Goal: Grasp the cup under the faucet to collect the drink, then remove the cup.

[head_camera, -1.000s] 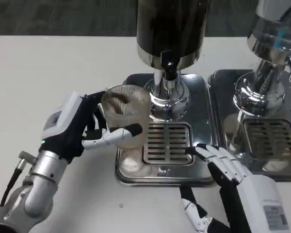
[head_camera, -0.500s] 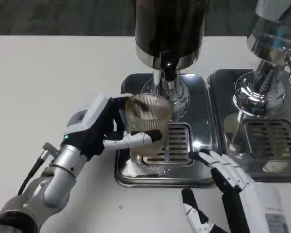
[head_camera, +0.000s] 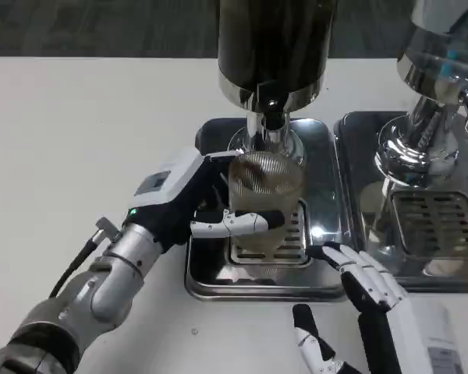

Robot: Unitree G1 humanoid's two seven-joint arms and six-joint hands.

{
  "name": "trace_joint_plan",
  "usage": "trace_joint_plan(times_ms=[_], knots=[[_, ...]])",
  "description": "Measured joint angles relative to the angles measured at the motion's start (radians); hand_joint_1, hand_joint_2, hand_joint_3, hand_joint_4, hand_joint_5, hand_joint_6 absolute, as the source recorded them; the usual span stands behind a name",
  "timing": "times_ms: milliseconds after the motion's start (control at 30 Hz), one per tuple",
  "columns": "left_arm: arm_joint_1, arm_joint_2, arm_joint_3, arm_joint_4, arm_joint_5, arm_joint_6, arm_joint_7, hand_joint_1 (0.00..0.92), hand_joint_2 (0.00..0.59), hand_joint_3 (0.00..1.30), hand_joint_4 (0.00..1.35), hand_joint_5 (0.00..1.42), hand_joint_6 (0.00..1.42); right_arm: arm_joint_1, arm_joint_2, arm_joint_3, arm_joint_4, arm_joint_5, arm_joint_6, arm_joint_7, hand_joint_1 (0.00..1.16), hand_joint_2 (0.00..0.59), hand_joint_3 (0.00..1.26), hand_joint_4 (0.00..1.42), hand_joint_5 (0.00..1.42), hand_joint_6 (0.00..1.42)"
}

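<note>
A ribbed clear cup stands over the slotted grate of the left drip tray, directly beneath the black faucet of the dark drink dispenser. My left hand grips the cup from its left side, thumb wrapped across the front. My right hand hovers at the tray's front right corner, fingers spread, holding nothing. No liquid stream is visible at the faucet.
A second dispenser with its own steel drip tray stands to the right. White table stretches open to the left and behind.
My left hand has carried the cup rightward from the tray's left edge to under the faucet. My right hand has stayed in place.
</note>
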Motion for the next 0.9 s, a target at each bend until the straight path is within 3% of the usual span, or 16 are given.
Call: trace_joint_plan(times_ms=[433, 767, 900], knots=[[-0.004, 0.009, 0.003, 0.0, -0.008, 0.002, -0.091, 0.127, 0.11, 0.22, 0.17, 0.19, 0.16, -0.016, 0.003, 0.005, 0.003, 0.006, 0.0, 0.006, 0.47, 0.436, 0.29, 0.21, 0.2, 0.37], [-0.004, 0.014, 0.002, -0.015, -0.006, 0.012, -0.112, 0.065, 0.087, 0.02, 0.0, 0.07, 0.03, -0.025, 0.0, 0.006, 0.005, 0.032, 0.0, 0.033, 0.47, 0.442, 0.29, 0.21, 0.23, 0.4], [-0.004, 0.02, 0.001, -0.034, -0.002, 0.017, -0.112, 0.05, 0.083, 0.0, 0.0, 0.01, 0.0, -0.026, -0.002, 0.006, 0.005, 0.039, 0.0, 0.037, 0.47, 0.442, 0.3, 0.21, 0.23, 0.4]])
